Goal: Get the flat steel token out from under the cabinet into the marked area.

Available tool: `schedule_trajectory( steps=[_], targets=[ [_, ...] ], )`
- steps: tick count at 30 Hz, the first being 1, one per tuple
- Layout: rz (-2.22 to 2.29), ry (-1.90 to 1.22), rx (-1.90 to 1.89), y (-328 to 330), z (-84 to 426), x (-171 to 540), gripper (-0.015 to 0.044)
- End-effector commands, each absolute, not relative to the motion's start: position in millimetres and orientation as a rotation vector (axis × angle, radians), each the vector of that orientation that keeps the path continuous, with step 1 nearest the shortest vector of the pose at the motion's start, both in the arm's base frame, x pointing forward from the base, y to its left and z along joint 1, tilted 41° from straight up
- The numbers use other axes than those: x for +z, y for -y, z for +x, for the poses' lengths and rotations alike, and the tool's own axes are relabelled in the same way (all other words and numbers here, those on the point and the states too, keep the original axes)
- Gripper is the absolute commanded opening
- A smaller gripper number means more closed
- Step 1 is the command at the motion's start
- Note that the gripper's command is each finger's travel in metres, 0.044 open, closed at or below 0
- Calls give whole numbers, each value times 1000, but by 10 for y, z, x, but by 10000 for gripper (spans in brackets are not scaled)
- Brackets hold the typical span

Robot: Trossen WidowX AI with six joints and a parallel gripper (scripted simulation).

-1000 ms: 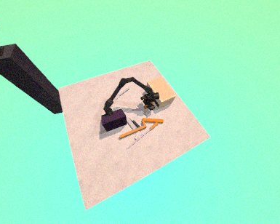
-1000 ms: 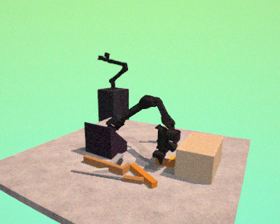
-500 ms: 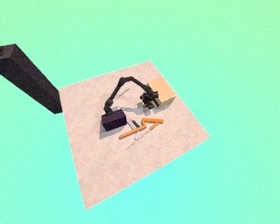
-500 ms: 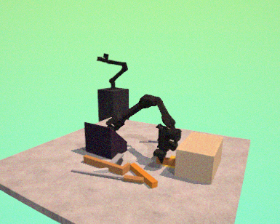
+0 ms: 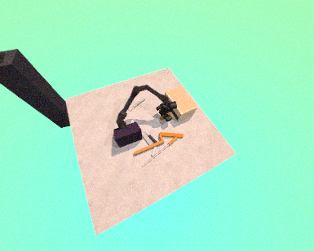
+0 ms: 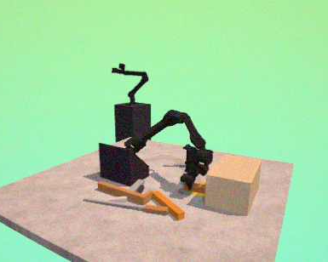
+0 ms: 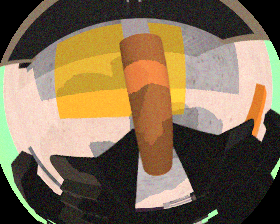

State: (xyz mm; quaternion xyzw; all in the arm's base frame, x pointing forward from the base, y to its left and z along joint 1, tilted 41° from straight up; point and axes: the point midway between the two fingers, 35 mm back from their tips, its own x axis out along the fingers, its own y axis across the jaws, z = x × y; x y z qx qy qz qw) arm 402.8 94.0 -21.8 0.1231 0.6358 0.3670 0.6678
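Note:
My gripper (image 5: 166, 117) (image 6: 189, 185) (image 7: 152, 129) is shut on an orange-brown handle (image 6: 198, 186) (image 7: 152, 112), low in front of the tan cabinet (image 5: 183, 100) (image 6: 229, 187). In the wrist view the handle points toward the cabinet, and a grey strip (image 7: 135, 26) continues from its far end toward the dark cabinet front. The yellow marked area (image 6: 198, 194) (image 7: 91, 104) lies beneath the handle, partly in shadow. The steel token cannot be made out in any view. What lies under the cabinet is hidden.
A bent orange bar (image 5: 148, 147) (image 6: 117, 190) lies beside the arm's base (image 5: 128, 134) (image 6: 121, 163). Near it lies a thin grey rod (image 6: 112, 204) with an orange handle (image 5: 173, 141) (image 6: 157, 209). Another thin rod (image 5: 139, 104) (image 6: 173, 165) lies across the table. A second arm stands on a dark pedestal (image 5: 34, 85) (image 6: 131, 121).

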Motion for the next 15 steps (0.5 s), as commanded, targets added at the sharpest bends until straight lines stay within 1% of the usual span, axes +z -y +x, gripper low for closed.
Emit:
schedule_trajectory(
  steps=[1, 15],
  targets=[
    [278, -1426, 839, -978, 4027, -199, 0],
    [278, -1427, 839, -935, 3926, -228, 0]
  ],
)
